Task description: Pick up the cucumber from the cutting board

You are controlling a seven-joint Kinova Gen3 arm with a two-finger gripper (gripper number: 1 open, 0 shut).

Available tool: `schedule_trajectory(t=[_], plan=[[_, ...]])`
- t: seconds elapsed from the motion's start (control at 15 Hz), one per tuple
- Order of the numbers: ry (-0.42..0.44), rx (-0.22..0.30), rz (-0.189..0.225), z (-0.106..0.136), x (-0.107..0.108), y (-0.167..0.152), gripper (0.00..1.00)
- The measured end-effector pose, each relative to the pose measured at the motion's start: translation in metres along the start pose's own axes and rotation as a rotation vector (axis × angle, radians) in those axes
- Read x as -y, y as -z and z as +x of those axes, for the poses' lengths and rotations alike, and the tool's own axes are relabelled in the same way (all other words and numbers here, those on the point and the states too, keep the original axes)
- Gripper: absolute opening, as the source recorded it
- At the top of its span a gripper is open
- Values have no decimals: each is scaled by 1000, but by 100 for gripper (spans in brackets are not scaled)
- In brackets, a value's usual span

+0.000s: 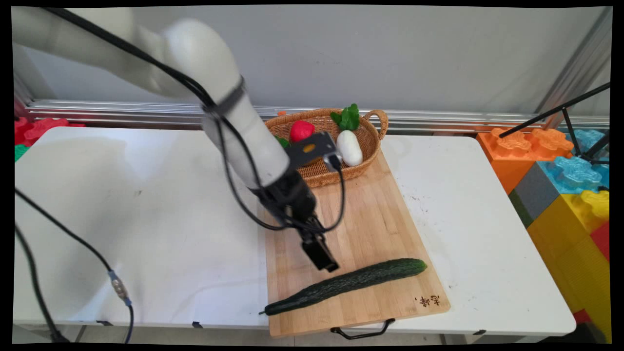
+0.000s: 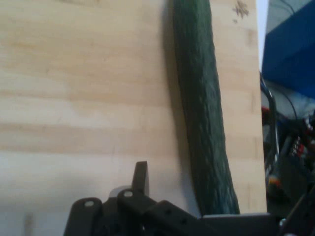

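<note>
Black two-finger gripper (image 1: pixel 327 264) of mine hangs just above the long dark green cucumber (image 1: pixel 344 284), tilted toward it; my fingers stand wide apart. Cucumber lies near the front edge of the pale wooden cutting board (image 1: pixel 370 219), long axis slanting, stem tip at the front left corner, blunt end toward the right edge. Risk, in my judgement: being round, it could roll off the board if nudged.

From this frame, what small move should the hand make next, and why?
Probably a short drop toward the near edge onto the cucumber. The hand hangs just above the cutting board, beside the cucumber's middle and not touching it; in the hand view the cucumber lies off to one side.
</note>
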Motion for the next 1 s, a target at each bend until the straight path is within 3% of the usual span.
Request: schedule_trajectory(t=[0.4,0.87,0.93,1.0], plan=[[24,-46,-21,13,9,-68,100],[15,-80,-41,28,10,-114,100],[7,-83,-41,30,10,-118,0],[-2,-86,-40,31,10,-121,0]])
